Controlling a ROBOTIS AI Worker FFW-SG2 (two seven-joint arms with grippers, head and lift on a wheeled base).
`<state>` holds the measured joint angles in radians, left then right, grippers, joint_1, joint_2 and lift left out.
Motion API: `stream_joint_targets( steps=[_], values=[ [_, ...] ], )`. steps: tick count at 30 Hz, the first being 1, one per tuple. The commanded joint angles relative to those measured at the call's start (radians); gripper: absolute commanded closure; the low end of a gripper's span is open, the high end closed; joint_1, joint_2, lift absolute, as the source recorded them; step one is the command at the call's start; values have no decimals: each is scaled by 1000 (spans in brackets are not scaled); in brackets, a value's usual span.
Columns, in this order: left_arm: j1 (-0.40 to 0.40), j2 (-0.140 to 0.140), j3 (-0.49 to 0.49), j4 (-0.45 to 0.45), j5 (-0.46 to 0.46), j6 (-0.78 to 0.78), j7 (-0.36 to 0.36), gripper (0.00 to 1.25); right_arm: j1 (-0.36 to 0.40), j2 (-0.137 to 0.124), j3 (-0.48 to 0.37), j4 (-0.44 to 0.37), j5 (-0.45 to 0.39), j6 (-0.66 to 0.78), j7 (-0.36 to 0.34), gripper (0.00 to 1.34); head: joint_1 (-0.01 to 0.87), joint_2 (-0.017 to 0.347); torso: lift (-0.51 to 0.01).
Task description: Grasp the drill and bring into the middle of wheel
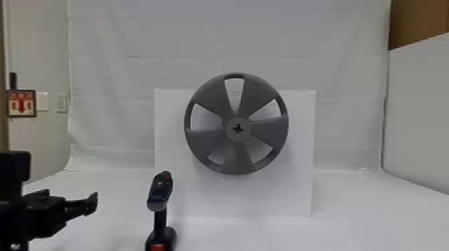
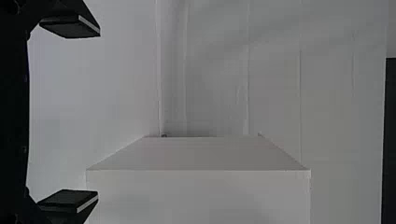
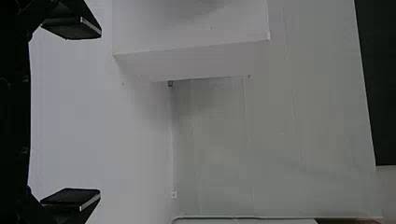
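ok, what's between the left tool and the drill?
Only bare white surface between the left tool and the drill, as the head view shows.

The left arm (image 1: pixel 13 213) is black and blocky, its flat jaws edged with pale strips (image 2: pixel 88 203).

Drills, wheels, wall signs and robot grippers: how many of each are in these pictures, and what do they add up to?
Drill: 1
Wheel: 1
Wall sign: 1
Grippers: 2 (left gripper, right gripper)
Total: 5
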<state>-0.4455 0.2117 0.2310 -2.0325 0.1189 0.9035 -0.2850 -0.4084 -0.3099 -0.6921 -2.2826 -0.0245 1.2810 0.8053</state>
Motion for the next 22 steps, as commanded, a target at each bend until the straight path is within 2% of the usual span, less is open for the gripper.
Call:
stream_joint_targets(
  steps=[1,22],
  values=[
    [-1,0,1,0,-2,0,0,68,0,-2,2,0,1,-2,0,102,54,31,-403],
    [-1,-2,1,0,-4,0,0,68,2,-3,2,0,8,-2,0,101,54,31,-403]
  ],
)
